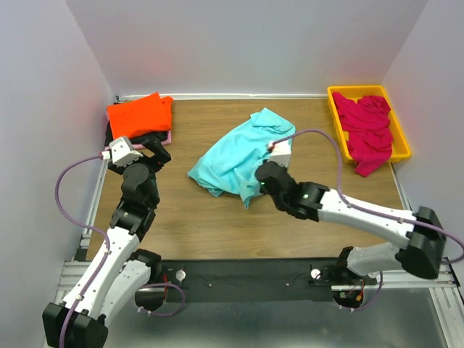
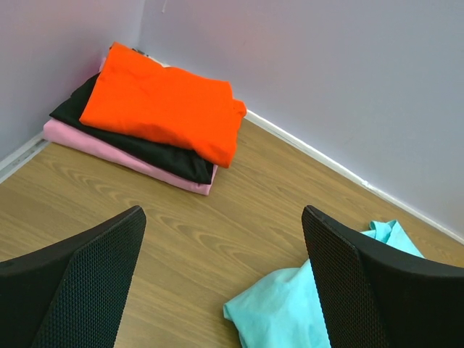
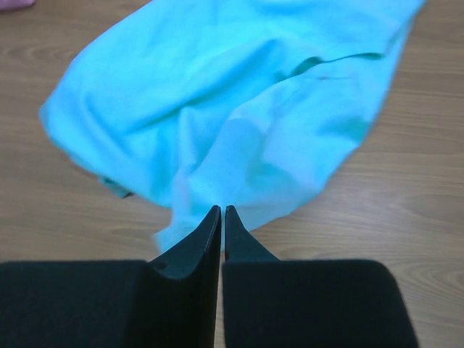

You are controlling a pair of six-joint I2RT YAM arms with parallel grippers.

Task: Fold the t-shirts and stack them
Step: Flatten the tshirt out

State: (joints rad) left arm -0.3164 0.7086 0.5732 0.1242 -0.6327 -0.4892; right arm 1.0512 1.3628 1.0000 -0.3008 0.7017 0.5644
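- Pale walls (image 1: 254, 43) close in a wooden table (image 1: 217, 225) on three sides; both arms reach over it from the near edge
- turquoise t-shirt (image 1: 235, 156) lies crumpled and unfolded near the middle of the table; it is spread at a slant, with its near edge bunched under the right arm's wrist; in the right wrist view it (image 3: 232, 94) fills the upper half, creased and rumpled
- yellow tray (image 1: 355, 89) sits in the far right corner; magenta t-shirts (image 1: 370, 130) are heaped loosely in it, and one spills over the near rim
- folded stack sits in the far left corner; orange-red t-shirt (image 2: 163, 101) on top, black t-shirt (image 2: 138, 145) beneath it, pale pink t-shirt (image 2: 116, 152) at the bottom, touching the table
- right gripper (image 3: 222, 210) has its jaws pressed together, with only a hairline slit between them; a narrow fold of the turquoise cloth's near edge runs down into the tips, pinched there
- left gripper (image 2: 223, 212) has its jaws spread wide, with nothing between them; it hangs above bare wood, near the stack and apart from it; a corner of the turquoise cloth shows past its right finger
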